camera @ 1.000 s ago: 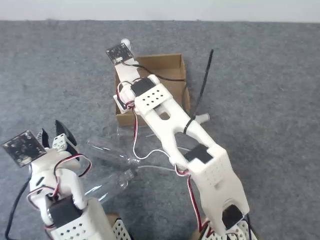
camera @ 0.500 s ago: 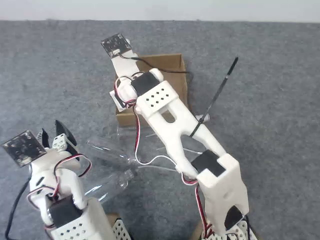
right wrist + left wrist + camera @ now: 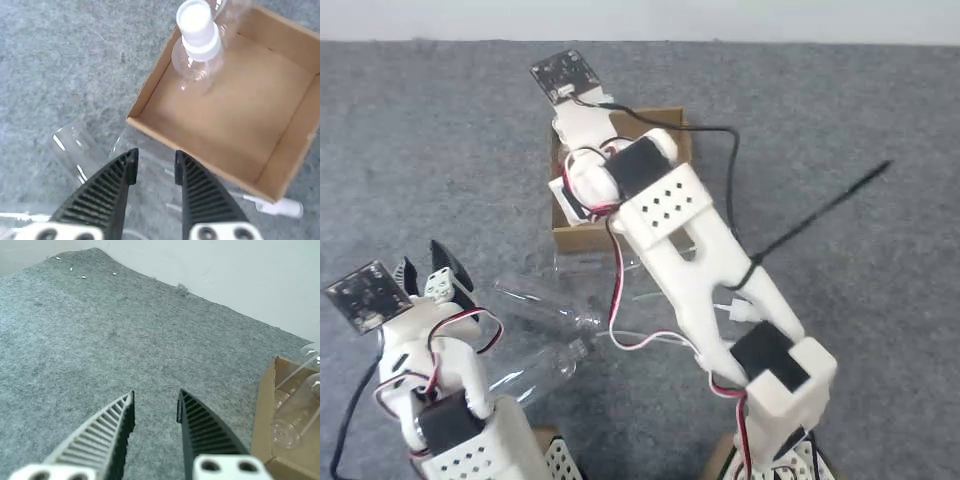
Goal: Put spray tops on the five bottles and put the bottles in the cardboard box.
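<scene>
The left gripper [image 3: 155,412] hangs with its jaws apart and empty, well left of the cardboard box [image 3: 250,100]. Uncapped bottles [image 3: 540,303] lie on their sides just outside the box's near wall, long axes roughly left-right. The right gripper [image 3: 152,170], parted and empty, hovers over that wall and is the nearer one. Two capped bottles sit inside the box.

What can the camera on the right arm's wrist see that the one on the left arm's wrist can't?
Right wrist view: the right gripper, open, by the cardboard box; a capped bottle inside; clear bottles and a loose spray top on the carpet. Left wrist view: the left gripper, open, over bare carpet; a pale wall. Both: the box with bottles in it.
</scene>
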`<action>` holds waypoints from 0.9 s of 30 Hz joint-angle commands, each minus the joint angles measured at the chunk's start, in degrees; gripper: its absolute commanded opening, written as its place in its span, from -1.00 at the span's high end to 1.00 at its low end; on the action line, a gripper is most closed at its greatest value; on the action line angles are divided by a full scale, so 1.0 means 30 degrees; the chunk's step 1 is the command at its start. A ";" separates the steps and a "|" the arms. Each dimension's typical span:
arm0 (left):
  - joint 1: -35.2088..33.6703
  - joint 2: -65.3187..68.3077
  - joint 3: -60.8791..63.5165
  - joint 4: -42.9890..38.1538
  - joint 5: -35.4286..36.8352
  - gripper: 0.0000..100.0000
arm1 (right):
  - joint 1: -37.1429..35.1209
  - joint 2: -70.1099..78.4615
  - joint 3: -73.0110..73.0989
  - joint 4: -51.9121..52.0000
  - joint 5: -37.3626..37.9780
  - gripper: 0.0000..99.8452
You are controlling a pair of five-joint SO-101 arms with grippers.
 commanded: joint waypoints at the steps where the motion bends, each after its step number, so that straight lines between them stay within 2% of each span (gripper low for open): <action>1: 0.0000 -0.0264 -0.0484 -0.0527 0.0147 0.74 | -0.0161 -0.2447 -0.1084 0.1363 -0.0059 0.88; 18: 0.0029 -0.0264 -0.0337 -0.0557 0.0117 0.74 | -0.0132 -0.4527 -0.1084 0.5289 -0.0029 0.88; 27: 0.0029 -0.0264 -0.0337 -0.0557 0.0117 0.74 | -0.0161 -0.6256 -0.0205 0.5700 -0.0029 0.88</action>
